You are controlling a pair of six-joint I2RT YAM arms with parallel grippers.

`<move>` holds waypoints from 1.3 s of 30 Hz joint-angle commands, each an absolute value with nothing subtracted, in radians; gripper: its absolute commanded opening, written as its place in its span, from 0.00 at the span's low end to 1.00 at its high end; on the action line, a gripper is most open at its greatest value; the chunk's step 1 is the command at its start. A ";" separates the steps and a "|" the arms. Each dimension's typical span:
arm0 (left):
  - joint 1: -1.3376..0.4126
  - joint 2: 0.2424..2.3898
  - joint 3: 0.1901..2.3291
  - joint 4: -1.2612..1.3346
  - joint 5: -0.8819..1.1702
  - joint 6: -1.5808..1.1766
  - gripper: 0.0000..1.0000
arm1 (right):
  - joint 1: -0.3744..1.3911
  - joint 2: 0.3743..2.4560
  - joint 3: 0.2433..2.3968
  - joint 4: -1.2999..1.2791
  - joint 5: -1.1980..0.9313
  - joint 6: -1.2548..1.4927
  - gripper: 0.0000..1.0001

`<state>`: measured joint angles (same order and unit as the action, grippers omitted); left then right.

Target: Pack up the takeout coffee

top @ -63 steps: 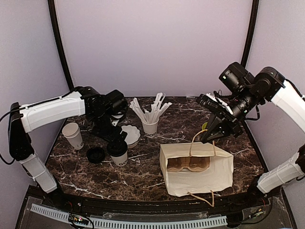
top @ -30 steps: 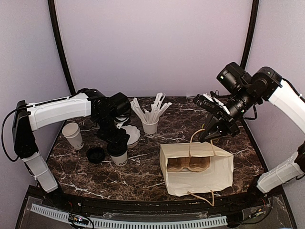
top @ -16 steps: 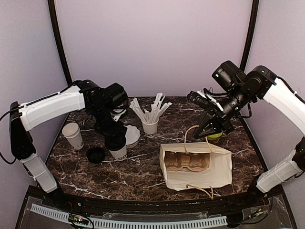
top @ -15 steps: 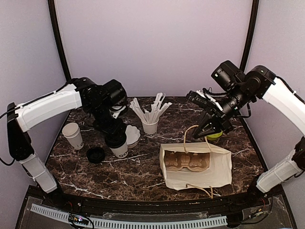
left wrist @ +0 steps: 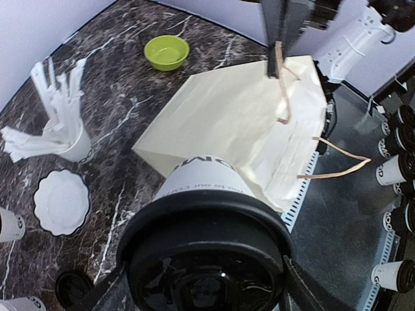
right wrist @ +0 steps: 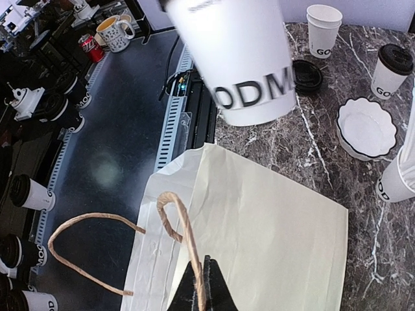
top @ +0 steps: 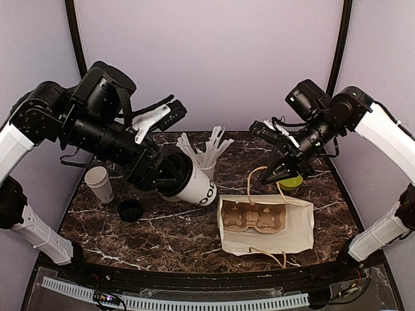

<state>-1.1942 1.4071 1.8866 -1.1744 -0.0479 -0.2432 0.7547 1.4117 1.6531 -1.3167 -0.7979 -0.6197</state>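
At centre, over bare bench (top: 175,227) upper left of the bag (top: 295,223), left hand (top: 176,176) grips a tilted white lidded cup (top: 200,190); right hand (top: 276,175) pinches shut on the handle (top: 250,183).

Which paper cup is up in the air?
The black-lidded cup gripped in the left fingers, tilted toward the paper bag. The lidless cup at the left stands on the table.

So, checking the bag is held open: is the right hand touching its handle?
Touching. The right wrist view shows the right hand pinched shut on the bag's paper handle loop.
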 commanded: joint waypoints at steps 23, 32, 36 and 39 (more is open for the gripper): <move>-1.504 1.758 2.401 -1.280 -0.074 -0.051 0.58 | 0.747 1.384 1.681 -1.288 -0.756 -0.570 0.00; -1.528 1.823 2.406 -1.246 -0.140 -0.009 0.57 | 0.746 1.384 1.675 -1.276 -0.778 -0.554 0.00; -1.545 1.866 2.408 -1.252 -0.212 0.043 0.56 | 0.746 1.385 1.680 -1.275 -0.792 -0.550 0.00; -1.549 1.886 2.399 -1.239 -0.243 0.086 0.55 | 0.745 1.385 1.686 -1.278 -0.803 -0.549 0.00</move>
<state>-1.5368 1.8706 2.3878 -1.2461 -0.1722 0.0158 0.7517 1.3949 1.6539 -1.3022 -0.7677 -0.5621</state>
